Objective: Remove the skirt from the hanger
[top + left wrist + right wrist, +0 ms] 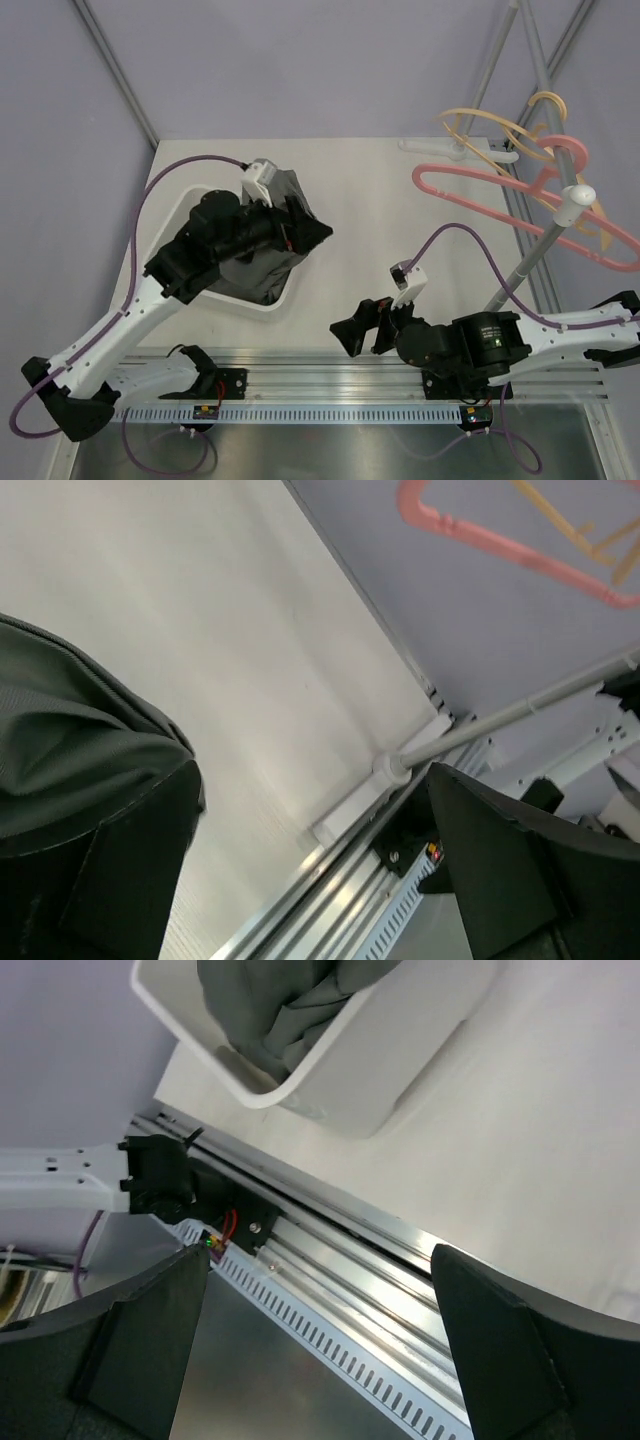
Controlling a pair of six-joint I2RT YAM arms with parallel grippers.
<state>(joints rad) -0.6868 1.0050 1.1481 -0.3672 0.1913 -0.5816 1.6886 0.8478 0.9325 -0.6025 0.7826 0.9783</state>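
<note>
Skirt (255, 278) is off the pink hanger (480, 180) and bunched in the white bin (178, 215) at the surface's left, with no clear long axis. Left end effector (305, 230) is directly over it, spread wide, fabric well below the fingers. Right end effector (358, 335), also wide, is well apart.

Pale lavender walls (300, 60) surround a white table (400, 250) in soft even light, with slanted metal bars (113, 68) at its far corners and a slotted aluminium rail (330, 385) along its near edge.
</note>
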